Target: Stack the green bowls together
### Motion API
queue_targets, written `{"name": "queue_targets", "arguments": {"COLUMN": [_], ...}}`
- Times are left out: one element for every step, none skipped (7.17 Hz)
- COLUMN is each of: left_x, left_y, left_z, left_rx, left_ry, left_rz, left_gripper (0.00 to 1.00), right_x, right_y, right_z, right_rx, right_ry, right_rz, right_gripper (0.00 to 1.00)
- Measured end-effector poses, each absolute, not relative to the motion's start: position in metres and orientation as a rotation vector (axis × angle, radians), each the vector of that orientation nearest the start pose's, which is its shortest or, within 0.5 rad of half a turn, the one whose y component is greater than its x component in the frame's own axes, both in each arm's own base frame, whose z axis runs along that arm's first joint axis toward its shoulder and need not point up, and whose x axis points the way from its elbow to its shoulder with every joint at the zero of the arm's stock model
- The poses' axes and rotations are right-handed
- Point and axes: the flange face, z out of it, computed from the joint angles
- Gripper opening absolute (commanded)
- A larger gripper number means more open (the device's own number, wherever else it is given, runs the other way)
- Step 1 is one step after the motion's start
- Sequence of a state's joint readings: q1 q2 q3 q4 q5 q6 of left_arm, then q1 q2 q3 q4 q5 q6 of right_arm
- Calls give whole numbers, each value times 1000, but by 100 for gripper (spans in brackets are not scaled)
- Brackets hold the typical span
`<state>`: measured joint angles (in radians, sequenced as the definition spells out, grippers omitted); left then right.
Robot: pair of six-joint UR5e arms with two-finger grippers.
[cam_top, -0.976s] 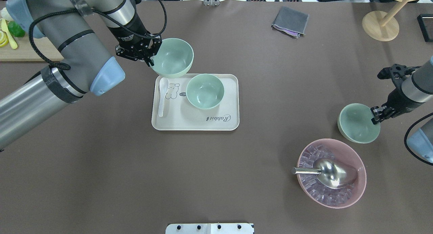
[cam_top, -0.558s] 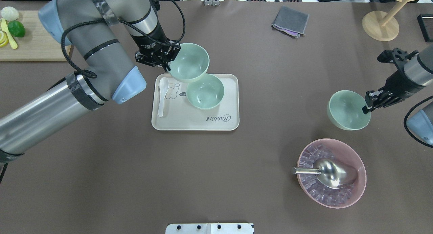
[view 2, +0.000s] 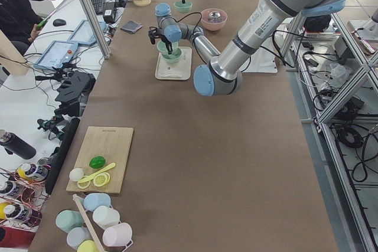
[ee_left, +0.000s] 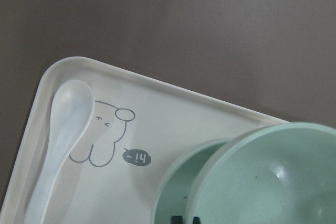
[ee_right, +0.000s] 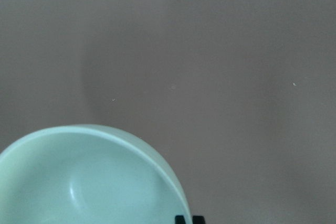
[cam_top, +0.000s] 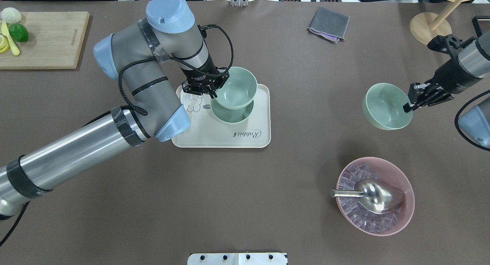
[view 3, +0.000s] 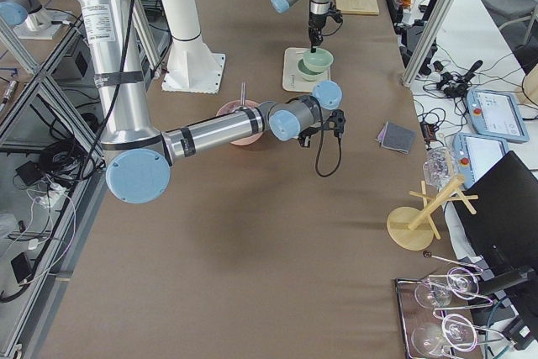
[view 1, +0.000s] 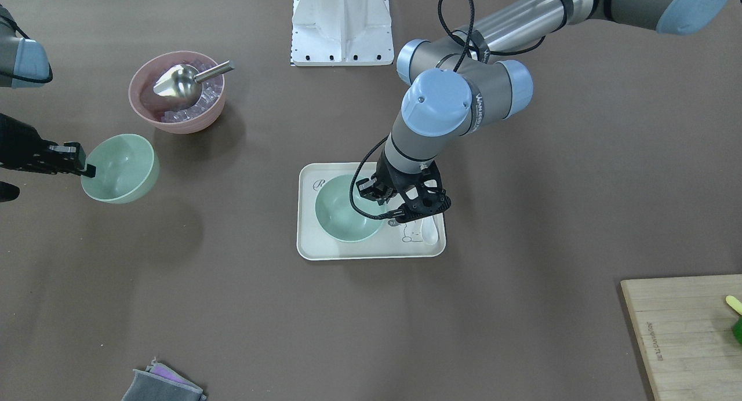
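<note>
Brown counter [cam_top: 268, 188]: left gripper [cam_top: 211, 92] pinches a matte mint bowl [cam_top: 238, 85] over the tray bowl [cam_top: 233, 116]; right gripper [cam_top: 409, 105] pinches a third bowl [cam_top: 384, 106], right edge.

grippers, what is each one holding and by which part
The left gripper pinches one green bowl by its rim, above the third bowl on the tray. The right gripper pinches a second green bowl by its rim.

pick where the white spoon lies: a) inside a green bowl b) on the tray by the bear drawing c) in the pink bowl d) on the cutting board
b, the left wrist view shows the white spoon flat on the tray, right beside the bear drawing.
</note>
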<state>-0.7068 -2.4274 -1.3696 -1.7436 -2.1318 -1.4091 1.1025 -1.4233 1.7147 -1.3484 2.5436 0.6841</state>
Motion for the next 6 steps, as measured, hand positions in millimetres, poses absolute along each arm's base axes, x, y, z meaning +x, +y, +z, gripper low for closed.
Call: {"name": "queue_targets", "arguments": {"left_x": [531, 531, 531, 531, 530, 529], "left_y": [-553, -552, -552, -553, -554, -554], "left_z": [186, 188, 191, 193, 196, 201], "left_rx": [-146, -148, -150, -149, -149, -151], "left_ry": [952, 949, 945, 942, 938, 933], "left_rz": [-271, -272, -274, -275, -277, -279], "left_gripper": [0, 0, 0, 0, 0, 0], "right_x": [-204, -205, -205, -205, -205, -205], "right_y": [-518, -519, -519, -519, -520, -520], "right_z": [467, 465, 465, 465, 465, 464], "right_rx": [-118, -115, -113, -112, -111, -111], "right_ry": [-1052, -1051, -1049, -1048, -1048, -1047], "right_rz": [-51, -49, -48, -47, -47, -47], "right_gripper": [0, 0, 0, 0, 0, 0]}}
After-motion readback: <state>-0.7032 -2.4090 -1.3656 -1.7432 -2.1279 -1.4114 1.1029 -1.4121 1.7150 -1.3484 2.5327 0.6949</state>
